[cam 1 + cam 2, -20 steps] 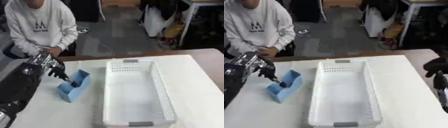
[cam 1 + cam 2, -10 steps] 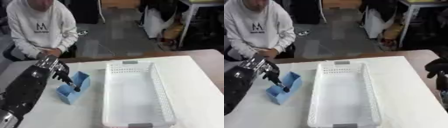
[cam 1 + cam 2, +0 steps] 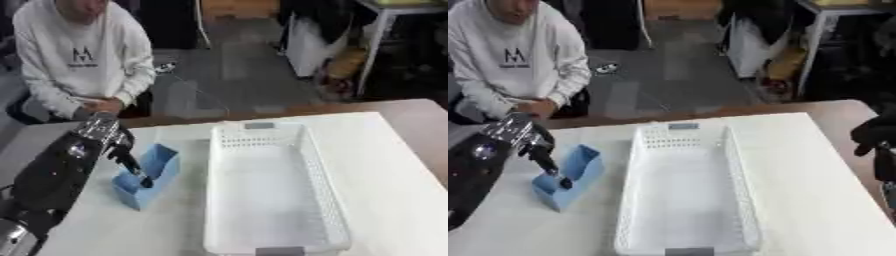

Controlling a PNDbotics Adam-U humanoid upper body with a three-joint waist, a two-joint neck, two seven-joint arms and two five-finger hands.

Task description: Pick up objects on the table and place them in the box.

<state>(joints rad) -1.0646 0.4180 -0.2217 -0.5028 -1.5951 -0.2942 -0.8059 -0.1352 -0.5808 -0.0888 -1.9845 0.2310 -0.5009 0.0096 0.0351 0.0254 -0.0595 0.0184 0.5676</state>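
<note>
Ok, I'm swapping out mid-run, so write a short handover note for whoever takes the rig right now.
Left hand: fingers reach down into the open blue box; whether they grip it cannot be told.
Right hand: idle at the right edge of the right eye view, holding nothing.
The blue box sits on the table, left of the white basket, apart from it.
Done: nothing in the basket.
Left: lift the blue box and place it in.

- The basket [image 3: 271, 200] sits mid-frame on the table [image 3: 394, 165].
- A small box [image 3: 144, 177] lies just left of it.
- The left hand [image 3: 118, 150] reaches into that box from the lower left.
- The right hand [image 3: 877, 137] shows at the right edge.
</note>
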